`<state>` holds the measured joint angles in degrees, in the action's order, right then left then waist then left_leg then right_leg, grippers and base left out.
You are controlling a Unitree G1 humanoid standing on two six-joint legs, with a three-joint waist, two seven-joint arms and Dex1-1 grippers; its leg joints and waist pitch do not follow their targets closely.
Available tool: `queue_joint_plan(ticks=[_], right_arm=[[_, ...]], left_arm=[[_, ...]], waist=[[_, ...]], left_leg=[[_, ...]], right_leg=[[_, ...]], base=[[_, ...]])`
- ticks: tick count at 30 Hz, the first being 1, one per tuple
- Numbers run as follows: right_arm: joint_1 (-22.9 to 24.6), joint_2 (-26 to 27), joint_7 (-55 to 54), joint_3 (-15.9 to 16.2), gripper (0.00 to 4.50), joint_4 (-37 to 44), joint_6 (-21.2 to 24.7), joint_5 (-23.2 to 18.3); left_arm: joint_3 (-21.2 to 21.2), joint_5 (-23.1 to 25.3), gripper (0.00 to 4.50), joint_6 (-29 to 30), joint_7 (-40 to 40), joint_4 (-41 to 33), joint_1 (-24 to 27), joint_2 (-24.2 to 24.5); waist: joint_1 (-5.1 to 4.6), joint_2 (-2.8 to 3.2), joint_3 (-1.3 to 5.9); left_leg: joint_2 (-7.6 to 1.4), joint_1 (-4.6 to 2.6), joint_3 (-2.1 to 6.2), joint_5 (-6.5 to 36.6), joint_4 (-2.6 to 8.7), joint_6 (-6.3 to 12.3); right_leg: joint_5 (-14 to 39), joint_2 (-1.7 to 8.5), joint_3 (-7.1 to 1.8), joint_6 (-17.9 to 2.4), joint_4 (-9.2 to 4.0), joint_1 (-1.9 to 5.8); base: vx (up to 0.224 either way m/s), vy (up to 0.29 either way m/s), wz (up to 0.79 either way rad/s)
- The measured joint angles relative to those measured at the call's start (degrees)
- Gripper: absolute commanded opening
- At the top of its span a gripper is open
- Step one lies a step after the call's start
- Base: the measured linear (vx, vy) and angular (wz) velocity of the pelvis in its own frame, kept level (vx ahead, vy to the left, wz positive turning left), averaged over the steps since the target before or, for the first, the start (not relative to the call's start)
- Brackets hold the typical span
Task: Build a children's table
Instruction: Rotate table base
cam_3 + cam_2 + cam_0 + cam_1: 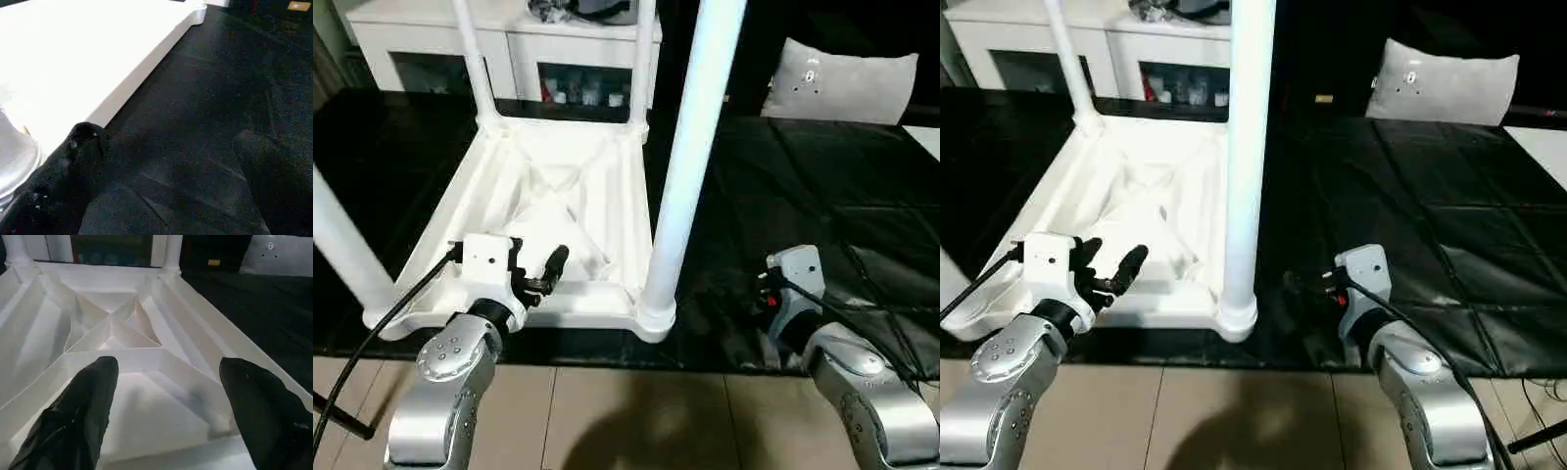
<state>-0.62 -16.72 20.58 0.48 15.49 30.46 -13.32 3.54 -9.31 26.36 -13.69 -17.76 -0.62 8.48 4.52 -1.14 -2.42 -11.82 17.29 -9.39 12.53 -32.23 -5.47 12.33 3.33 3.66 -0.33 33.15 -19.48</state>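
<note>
The children's table (558, 191) lies upside down on the black-covered work table, ribbed underside up. Its legs stand up from the corner sockets: the near right leg (690, 147), the near left leg (342, 245) and two far legs (475, 69). My left gripper (1108, 264) hovers open just above the top's near edge, between the two near legs. In the left wrist view its fingers (83, 406) frame the ribs and hold nothing. My right gripper (171, 161) is open and empty, low over the black cover, just right of the near right leg's socket (14, 156).
The black cover (822, 186) stretches bare to the right of the small table. A white cushion (847, 83) lies at the back right, and a white cabinet (431, 39) stands behind. The work table's front edge runs just under my wrists, with tiled floor (636, 421) below.
</note>
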Motion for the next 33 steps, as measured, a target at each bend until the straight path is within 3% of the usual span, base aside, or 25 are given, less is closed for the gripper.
queue_joint_plan(ticks=[5, 28, 33], right_arm=[[0.01, -0.46, 0.15, 0.06, 4.5, 0.01, 0.0, 0.08], [0.24, -0.52, 0.08, 0.08, 4.5, 0.03, 0.32, 0.5], [0.23, -0.95, 0.67, 0.24, 4.5, 0.06, 0.36, 0.56]], left_arm=[[-0.01, -0.04, 3.71, 0.0, -0.02, 0.0, 0.01, 0.08], [-0.63, -0.54, 3.71, 0.29, -0.13, 0.0, 0.11, 0.35], [-0.63, -0.57, 3.71, 0.3, -0.17, 0.0, 0.13, 0.37]], waist=[[0.46, 0.17, 0.17], [0.55, 0.13, 0.29], [0.55, 0.15, 0.31]], left_leg=[[0.0, -0.28, -0.11, 0.86, 0.06, 0.32], [0.07, -0.39, 0.12, 2.36, -0.97, 0.73], [0.01, -1.29, 0.11, 2.64, -0.96, 0.3]], right_leg=[[1.15, -0.06, 0.08, -0.25, 0.04, 0.58], [2.93, -0.05, 0.15, -0.61, 1.14, 0.93], [3.04, -0.04, 0.16, -0.58, 1.07, 1.78]], base=[[0.079, 0.003, 0.01], [0.02, 0.004, 0.0], [0.0, 0.0, 0.0]])
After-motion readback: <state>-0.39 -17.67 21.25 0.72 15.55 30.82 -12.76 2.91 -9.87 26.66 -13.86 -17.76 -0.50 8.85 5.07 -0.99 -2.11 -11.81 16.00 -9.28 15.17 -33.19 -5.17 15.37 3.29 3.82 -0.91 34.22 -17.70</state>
